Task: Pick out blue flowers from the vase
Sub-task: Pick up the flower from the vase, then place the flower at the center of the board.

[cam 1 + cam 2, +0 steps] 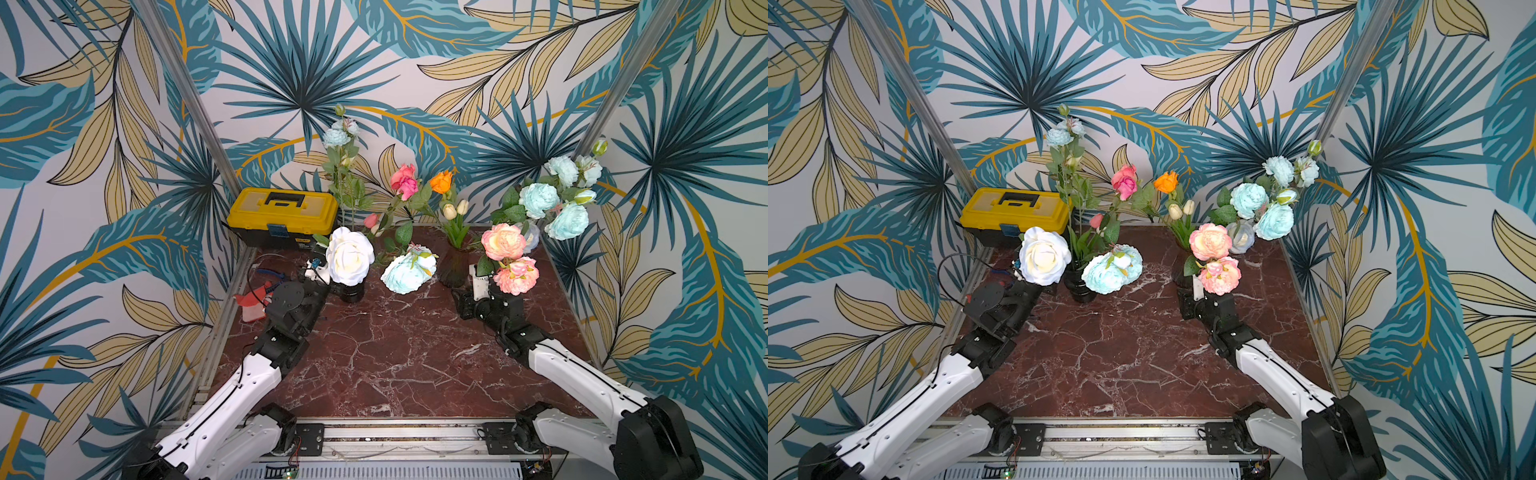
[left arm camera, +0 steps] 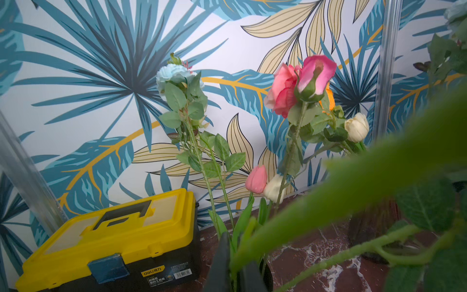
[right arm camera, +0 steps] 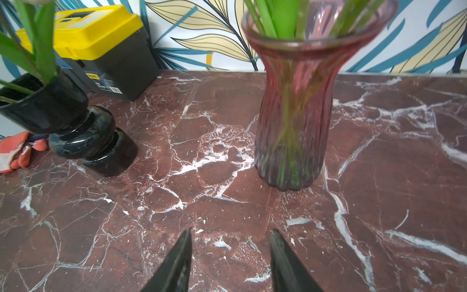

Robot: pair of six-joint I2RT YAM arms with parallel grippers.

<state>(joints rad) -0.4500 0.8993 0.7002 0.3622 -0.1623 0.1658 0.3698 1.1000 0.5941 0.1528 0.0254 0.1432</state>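
Note:
Blue flowers (image 1: 540, 200) stand in a cluster at the back right, to the right of the ribbed pink glass vase (image 3: 290, 121). A tall blue flower (image 1: 336, 137) rises behind the black vase (image 1: 353, 293). Another blue bloom cluster (image 1: 409, 272) hangs low between the two vases. My left gripper (image 2: 236, 250) is shut on a thick green stem beside the black vase, just under a white rose (image 1: 349, 255); I cannot tell which bloom that stem carries. My right gripper (image 3: 231, 231) is open with nothing between its fingers, low over the marble in front of the pink vase.
A yellow toolbox (image 1: 282, 216) stands at the back left, with a red-and-white glove (image 1: 251, 305) in front of it. Pink-peach peonies (image 1: 505, 243) hang over my right wrist. Pink roses (image 1: 404, 183), an orange bloom (image 1: 441, 181) and cream tulip buds (image 1: 455, 209) stand at the back.

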